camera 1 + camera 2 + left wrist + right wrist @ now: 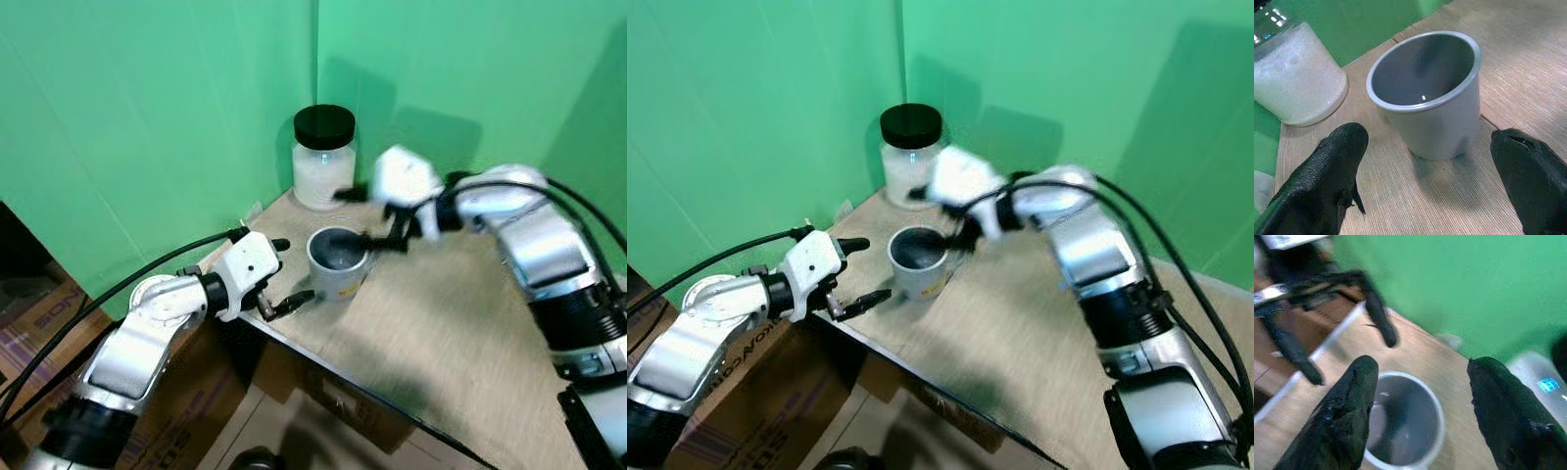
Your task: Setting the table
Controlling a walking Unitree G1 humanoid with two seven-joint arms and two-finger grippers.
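Note:
A grey cup (338, 259) stands upright and empty on the wooden table (460, 343), near its left corner. My left gripper (291, 272) is open just left of the cup, at the table's edge, its fingers pointing at the cup without touching it. In the left wrist view the cup (1425, 93) shows beyond the two black fingertips (1327, 171). My right gripper (372, 215) hovers open above and behind the cup, blurred from motion. The right wrist view looks down into the cup (1403, 426).
A clear jar (323, 157) with a black lid and white contents stands in the table's far corner behind the cup. Green screens wall off the back and left. Cardboard boxes (186, 392) sit below the table's left edge.

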